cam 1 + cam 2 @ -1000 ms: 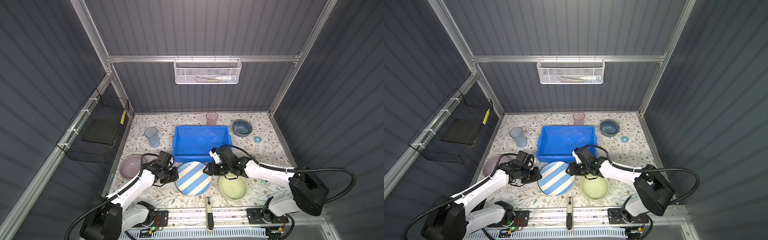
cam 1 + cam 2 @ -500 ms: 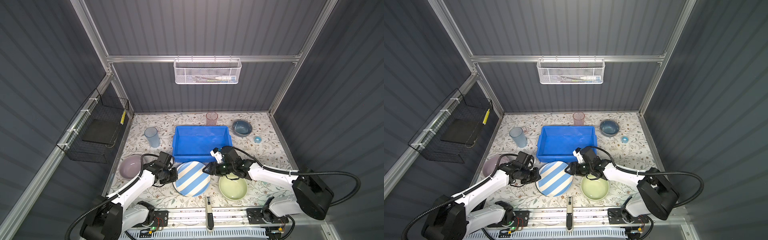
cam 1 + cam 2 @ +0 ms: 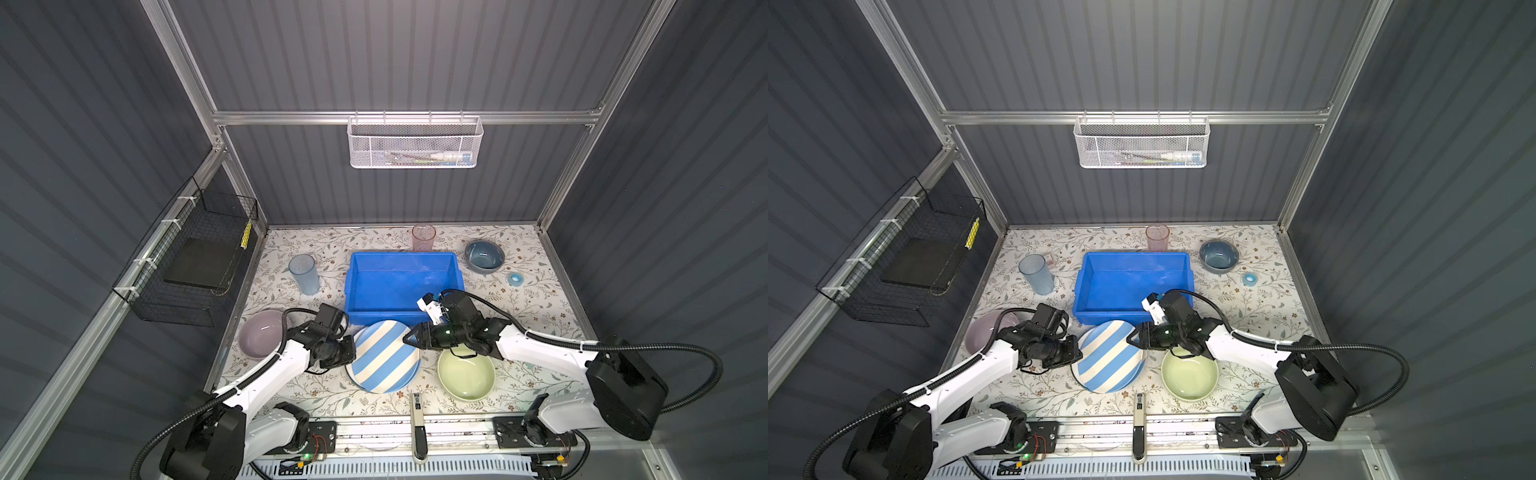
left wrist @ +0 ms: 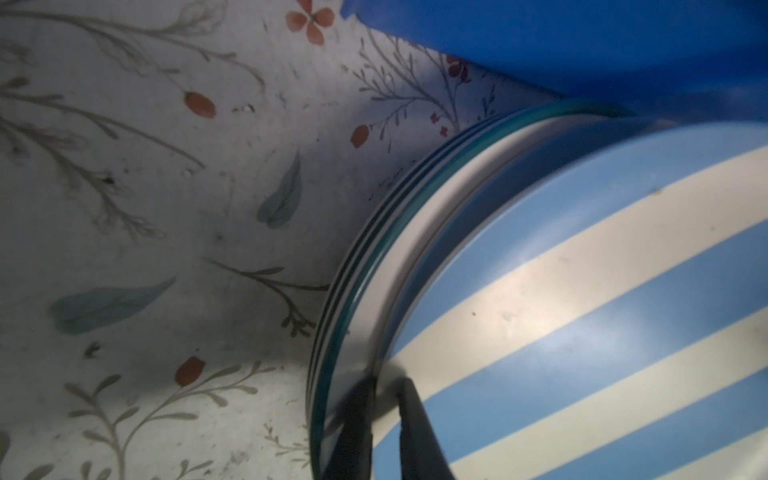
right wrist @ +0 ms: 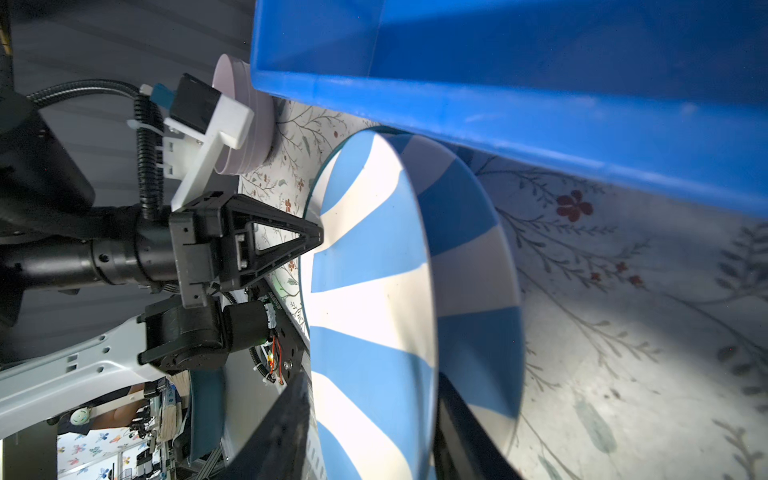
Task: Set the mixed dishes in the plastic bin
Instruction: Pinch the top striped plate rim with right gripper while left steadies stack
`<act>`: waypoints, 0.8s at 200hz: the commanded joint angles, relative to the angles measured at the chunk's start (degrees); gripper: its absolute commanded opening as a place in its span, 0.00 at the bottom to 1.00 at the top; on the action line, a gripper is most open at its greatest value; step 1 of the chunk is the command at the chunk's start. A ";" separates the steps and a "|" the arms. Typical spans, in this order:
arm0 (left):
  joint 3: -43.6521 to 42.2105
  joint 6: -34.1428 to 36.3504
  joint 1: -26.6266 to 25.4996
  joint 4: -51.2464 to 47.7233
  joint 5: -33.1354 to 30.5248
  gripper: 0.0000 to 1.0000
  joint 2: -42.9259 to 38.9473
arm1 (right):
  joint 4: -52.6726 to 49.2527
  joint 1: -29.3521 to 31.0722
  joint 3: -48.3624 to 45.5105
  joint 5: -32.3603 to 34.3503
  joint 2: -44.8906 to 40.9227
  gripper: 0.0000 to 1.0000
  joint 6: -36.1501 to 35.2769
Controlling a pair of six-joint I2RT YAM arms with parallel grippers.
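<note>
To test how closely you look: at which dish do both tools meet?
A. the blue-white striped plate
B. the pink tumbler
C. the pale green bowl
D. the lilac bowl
A: the left tool pinches one rim of the blue-white striped plate, and the right tool straddles the opposite rim.

The left arm (image 3: 274, 370) and right arm (image 3: 548, 355) share glossy white link shells, black cylindrical joints and ribbed black cable conduits (image 5: 146, 174), while the left gripper (image 5: 320, 240) is a black open-triangle frame under a white camera bracket (image 5: 216, 133).
</note>
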 commanded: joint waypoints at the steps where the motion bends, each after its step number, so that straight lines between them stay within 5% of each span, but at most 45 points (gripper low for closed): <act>1: -1.11 -0.42 -0.39 -1.19 0.08 0.15 0.06 | -1.12 0.81 2.66 0.66 1.38 0.45 -1.25; 103: -0.22 -0.02 -0.38 -1.54 0.15 0.16 -0.34 | -1.64 2.93 5.09 2.75 4.35 0.27 -0.83; 160: 2.15 0.58 -0.39 -4.13 -0.74 0.17 -1.40 | -2.66 2.87 4.95 3.24 3.00 0.05 -0.46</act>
